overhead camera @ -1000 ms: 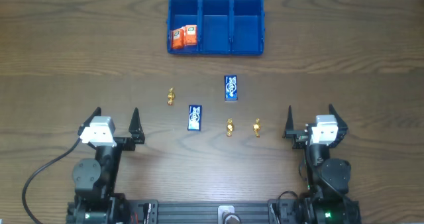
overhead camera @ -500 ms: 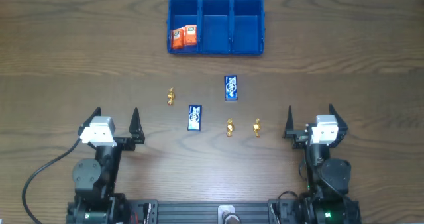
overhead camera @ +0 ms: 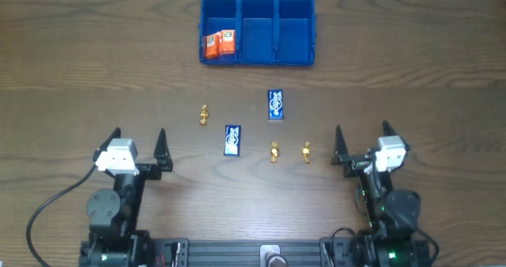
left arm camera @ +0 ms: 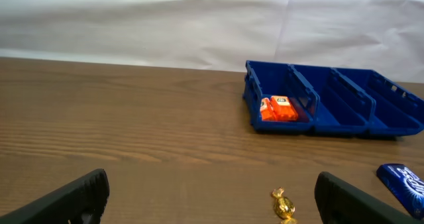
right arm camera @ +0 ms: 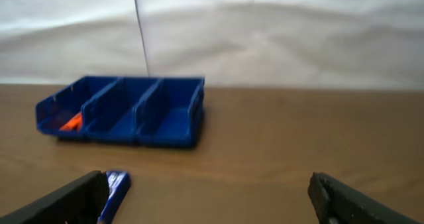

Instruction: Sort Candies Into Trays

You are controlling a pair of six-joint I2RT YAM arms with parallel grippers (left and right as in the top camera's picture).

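Since the earlier frames, the right gripper (overhead camera: 361, 133) has shifted a little toward the table's middle and turned slightly. Its left finger now stands closer to the right gold candy (overhead camera: 307, 152), though still apart from it. The left gripper (overhead camera: 139, 134) has stayed where it was, and none of the candies has moved. Both grippers have their fingers spread wide, holding nothing.

The table (overhead camera: 79, 77) is dark wood with a long, streaky grain. The tray (overhead camera: 257, 0) is a blue hard-plastic rectangle split by walls into three long compartments. It sits on the far side of the table. Two glossy orange packets (overhead camera: 219, 44) lie in its left compartment, and bare blue floor shows in the other two. The far blue bar (overhead camera: 275, 105) and the near blue bar (overhead camera: 232, 140) are flat rectangular wrappers lying lengthwise on the wood, well apart. The left gold candy (overhead camera: 204, 114), the middle gold candy (overhead camera: 274, 152) and the right gold candy are small crinkled foil twists. The last two sit side by side between the grippers.

Bare wood stretches on both sides of the tray and outward of each arm. A strip of it separates the tray from the loose candies. A white backdrop (left arm camera: 132, 18) rises behind the table's far edge.
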